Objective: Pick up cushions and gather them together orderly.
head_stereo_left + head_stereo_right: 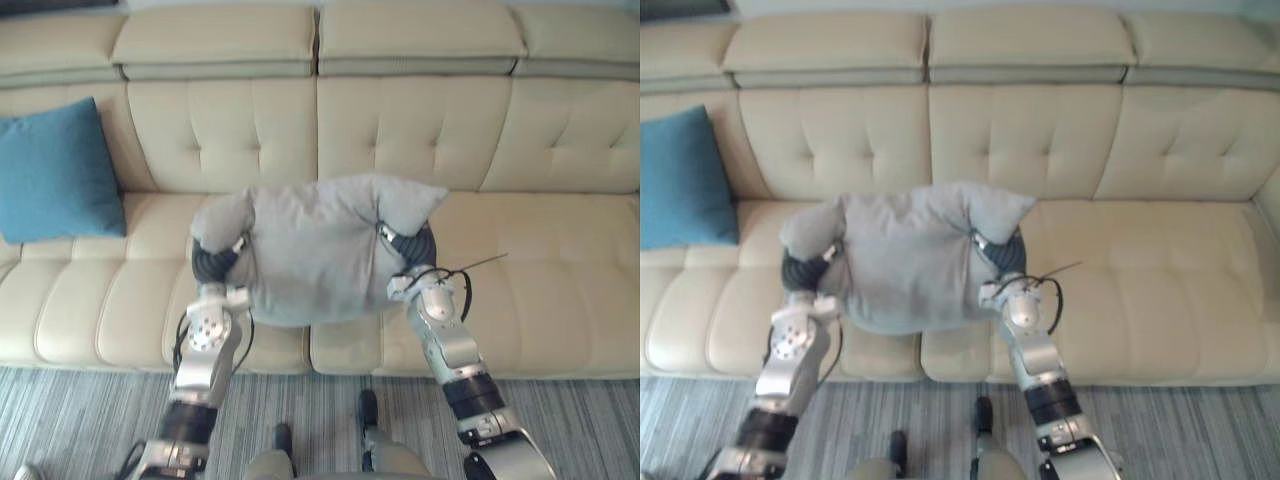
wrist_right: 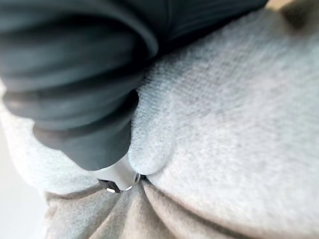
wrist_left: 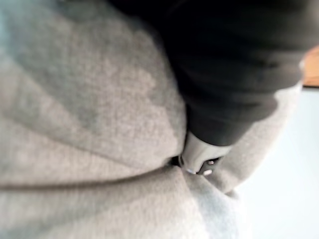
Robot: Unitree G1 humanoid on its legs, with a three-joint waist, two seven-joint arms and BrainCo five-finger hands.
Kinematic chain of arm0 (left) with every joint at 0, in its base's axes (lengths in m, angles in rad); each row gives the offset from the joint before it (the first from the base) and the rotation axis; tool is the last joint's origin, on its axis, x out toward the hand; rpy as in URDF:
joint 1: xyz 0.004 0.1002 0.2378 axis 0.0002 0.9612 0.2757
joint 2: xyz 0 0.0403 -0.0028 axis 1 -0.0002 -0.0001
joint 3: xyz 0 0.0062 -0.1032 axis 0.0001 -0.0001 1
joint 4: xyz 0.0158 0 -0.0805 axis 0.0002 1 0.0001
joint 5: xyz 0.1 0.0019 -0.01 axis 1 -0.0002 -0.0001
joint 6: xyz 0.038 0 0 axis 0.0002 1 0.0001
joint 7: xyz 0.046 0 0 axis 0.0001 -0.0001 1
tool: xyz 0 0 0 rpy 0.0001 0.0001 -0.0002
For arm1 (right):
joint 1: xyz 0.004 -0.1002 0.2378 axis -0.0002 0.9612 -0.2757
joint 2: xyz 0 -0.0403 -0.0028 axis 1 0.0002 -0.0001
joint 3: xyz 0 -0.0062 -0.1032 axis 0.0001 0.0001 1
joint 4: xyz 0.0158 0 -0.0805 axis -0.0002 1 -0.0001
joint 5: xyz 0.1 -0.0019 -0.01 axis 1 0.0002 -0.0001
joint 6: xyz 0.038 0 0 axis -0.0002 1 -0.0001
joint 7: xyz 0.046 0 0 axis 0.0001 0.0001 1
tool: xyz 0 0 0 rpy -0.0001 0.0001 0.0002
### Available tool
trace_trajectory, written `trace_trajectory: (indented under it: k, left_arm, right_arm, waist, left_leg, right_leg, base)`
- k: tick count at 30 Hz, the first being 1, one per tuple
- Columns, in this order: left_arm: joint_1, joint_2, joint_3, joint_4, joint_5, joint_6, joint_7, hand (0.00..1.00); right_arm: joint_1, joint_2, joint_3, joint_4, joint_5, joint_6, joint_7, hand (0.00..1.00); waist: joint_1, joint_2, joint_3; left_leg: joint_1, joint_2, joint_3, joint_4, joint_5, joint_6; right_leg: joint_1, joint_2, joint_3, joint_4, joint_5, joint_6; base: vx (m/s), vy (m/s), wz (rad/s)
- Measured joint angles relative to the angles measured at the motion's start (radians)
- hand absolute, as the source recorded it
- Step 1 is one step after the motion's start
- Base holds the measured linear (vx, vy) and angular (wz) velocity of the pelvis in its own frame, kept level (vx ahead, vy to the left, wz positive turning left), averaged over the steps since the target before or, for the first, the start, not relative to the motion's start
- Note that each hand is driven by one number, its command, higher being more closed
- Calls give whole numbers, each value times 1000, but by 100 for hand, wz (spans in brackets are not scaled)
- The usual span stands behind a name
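Observation:
I hold a grey cushion (image 1: 310,250) up in front of the cream sofa (image 1: 540,270), over the front of its middle seat. My left hand (image 1: 212,262) grips the cushion's left side and my right hand (image 1: 412,248) its right side. The cushion's upper corners flop over both dark wrist covers. In the left wrist view the cloth (image 3: 89,124) folds in around a silver part of the hand (image 3: 199,159). The right wrist view shows the same pinch, with the hand (image 2: 117,177) sunk in the cloth (image 2: 224,114). A blue cushion (image 1: 55,170) leans upright against the sofa's back at the far left.
The sofa's seat to the right of the grey cushion is bare, as is the strip of seat between it and the blue cushion. A grey striped carpet (image 1: 80,420) runs along the sofa's front edge.

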Motion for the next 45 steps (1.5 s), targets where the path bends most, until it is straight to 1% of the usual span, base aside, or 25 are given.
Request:
trace_trajectory:
  k: [1,2,4,6,9,10,12,14,15,17,18,22,23,24,27,28,29,30,33,38,40,42,43,44,45]
  left_arm:
    - [-61,17,0,20,0,0,18,100]
    - [-85,21,-1,30,0,0,23,100]
    - [-219,38,-4,86,7,0,51,100]
    - [-370,50,-6,133,16,0,85,100]
    - [-505,75,-6,194,34,0,92,100]
    - [-582,76,-6,221,40,0,108,100]
    - [-631,76,-5,226,49,0,118,100]
    - [-720,76,-1,235,69,0,132,100]
    - [-729,76,0,237,70,-1,133,100]
    - [-766,69,1,266,69,0,146,100]
    - [-767,64,8,270,68,0,146,100]
    - [-776,44,70,270,66,-5,147,100]
    - [-776,26,96,272,65,-6,147,100]
    - [-775,13,116,278,64,-6,147,100]
    - [-776,0,144,286,42,-9,147,100]
    - [-776,-8,163,296,36,-19,146,100]
    - [-776,-11,169,303,36,-20,146,100]
    - [-775,-13,182,313,34,-20,146,0]
    - [-777,-18,220,315,34,-29,146,0]
    - [-778,-8,258,316,17,-29,147,0]
    - [-787,-1,282,331,-14,-29,139,0]
    - [-819,27,285,377,-58,-29,109,0]
    - [-849,48,295,408,-92,-28,85,0]
    - [-857,56,298,417,-95,-28,80,0]
    - [-875,80,302,436,-132,-27,57,0]
  right_arm:
    - [-29,6,-1,0,8,-3,-20,100]
    - [-37,9,-4,0,12,-5,-27,100]
    - [-89,28,-28,-1,31,-17,-69,100]
    - [-165,33,-46,-2,31,-49,-119,100]
    - [-239,40,-63,-7,28,-66,-164,100]
    - [-282,48,-78,-10,26,-84,-190,100]
    - [-318,55,-91,-11,18,-100,-215,100]
    - [-387,66,-122,-11,-10,-123,-254,100]
    - [-393,66,-125,-11,-10,-124,-257,100]
    - [-424,66,-143,-3,-10,-125,-261,100]
    - [-429,66,-145,-2,-9,-125,-261,100]
    - [-490,66,-144,4,-9,-124,-257,100]
    - [-509,66,-144,16,-9,-123,-256,100]
    - [-529,66,-145,40,-10,-121,-256,100]
    - [-556,66,-144,61,-11,-113,-252,100]
    - [-570,67,-144,63,-14,-110,-250,0]
    - [-572,67,-144,65,-17,-110,-250,0]
    - [-578,67,-146,68,-32,-110,-251,0]
    - [-612,69,-166,68,-49,-112,-261,0]
    - [-648,58,-214,67,-49,-117,-270,0]
    - [-663,18,-235,67,-40,-116,-262,0]
    - [-680,-24,-256,77,5,-116,-248,0]
    - [-721,-62,-276,135,54,-115,-232,0]
    - [-735,-74,-279,158,73,-115,-225,0]
    - [-772,-111,-294,213,139,-110,-205,0]
  waist:
    - [3,2,1]
    - [3,3,3]
    - [7,5,10]
    - [10,6,19]
    - [11,10,39]
    - [12,18,47]
    - [15,25,53]
    - [26,36,61]
    - [28,37,61]
    - [33,57,84]
    - [34,62,88]
    - [43,63,91]
    - [47,65,94]
    - [47,68,110]
    - [53,69,122]
    - [62,68,135]
    - [65,68,138]
    - [66,69,147]
    - [67,68,156]
    - [67,68,156]
    - [67,68,156]
    - [67,68,156]
    - [67,67,157]
    - [67,67,157]
    - [67,67,157]
  left_leg:
    - [-23,3,6,-1,7,-2]
    - [-29,5,7,-1,9,-4]
    - [-65,13,8,-4,19,-11]
    - [-108,18,9,-16,42,-21]
    - [-136,23,7,-35,60,-29]
    - [-155,24,6,-57,76,-29]
    - [-174,25,6,-71,88,-32]
    - [-225,23,3,-98,114,-37]
    - [-231,23,3,-104,118,-38]
    - [-248,28,-3,-116,127,-46]
    - [-254,29,-3,-117,128,-45]
    - [-323,28,-9,-119,136,-47]
    - [-346,30,-17,-120,140,-52]
    - [-351,34,-18,-120,143,-54]
    - [-390,39,-15,-119,153,-60]
    - [-415,40,-17,-119,158,-59]
    - [-422,40,-17,-118,158,-59]
    - [-439,40,-18,-118,164,-64]
    - [-467,42,-18,-120,171,-65]
    - [-466,43,-16,-120,173,-62]
    - [-470,44,-18,-121,176,-58]
    - [-471,46,-20,-122,181,-58]
    - [-471,47,-23,-123,185,-56]
    - [-470,47,-24,-123,185,-55]
    - [-466,50,-26,-124,186,-55]
  right_leg:
    - [-26,2,-1,0,8,-3]
    - [-32,2,-2,0,10,-5]
    - [-68,8,-6,0,19,-9]
    - [-117,13,-10,0,32,-14]
    - [-151,17,-19,0,41,-20]
    - [-178,18,-25,0,43,-22]
    - [-202,18,-28,0,46,-24]
    - [-262,16,-32,0,53,-24]
    - [-270,16,-32,0,54,-25]
    - [-282,18,-44,0,54,-25]
    - [-288,18,-47,0,54,-25]
    - [-353,16,-56,0,54,-25]
    - [-371,17,-64,1,54,-25]
    - [-371,19,-70,1,54,-25]
    - [-400,20,-80,1,54,-25]
    - [-423,20,-83,1,54,-25]
    - [-428,20,-84,1,54,-25]
    - [-443,19,-88,2,54,-25]
    - [-480,18,-91,27,50,-25]
    - [-478,17,-91,32,42,-24]
    - [-478,18,-97,32,41,-24]
    - [-477,18,-105,33,41,-24]
    - [-476,18,-113,35,41,-24]
    - [-476,18,-113,38,41,-24]
    - [-475,19,-115,49,41,-24]
  base:
    - [-93,-25,-6]
    - [-109,-25,-4]
    - [-118,-20,3]
    - [-107,-8,6]
    - [-95,-3,7]
    - [-69,-3,10]
    - [-53,9,10]
    - [-47,24,12]
    - [-21,37,14]
    - [-12,44,18]
    - [-17,42,11]
    - [-14,48,12]
    - [-17,37,17]
    - [-21,35,18]
    - [-30,24,20]
    - [-30,20,13]
    - [-37,22,15]
    - [-26,14,11]
    - [-32,18,8]
    - [-11,7,2]
    - [-27,17,6]
    - [-28,20,8]
    - [-27,22,8]
    - [-27,36,5]
    - [-19,36,1]
